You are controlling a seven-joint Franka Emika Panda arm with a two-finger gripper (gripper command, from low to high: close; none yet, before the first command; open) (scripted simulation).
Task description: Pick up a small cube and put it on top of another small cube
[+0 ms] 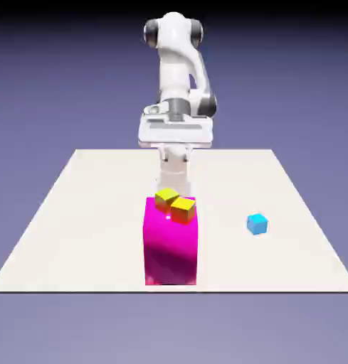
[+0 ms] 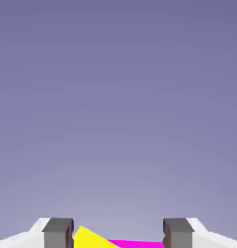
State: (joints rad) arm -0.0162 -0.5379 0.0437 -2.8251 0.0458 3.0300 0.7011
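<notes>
And there stood the jaws [image 2: 118, 234], parted wide with nothing gripped, while the two yellow cubes [image 1: 166, 199] sat close together atop the tall magenta block [image 1: 171, 245], likely light and stiff, best pinched squarely across opposite sides without nudging the neighbour!

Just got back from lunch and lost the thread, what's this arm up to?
The robot's gripper stands open behind the tall magenta block, holding nothing. Two small yellow cubes sit close together on top of that block, neither stacked on the other. A small blue cube lies apart on the table.
</notes>
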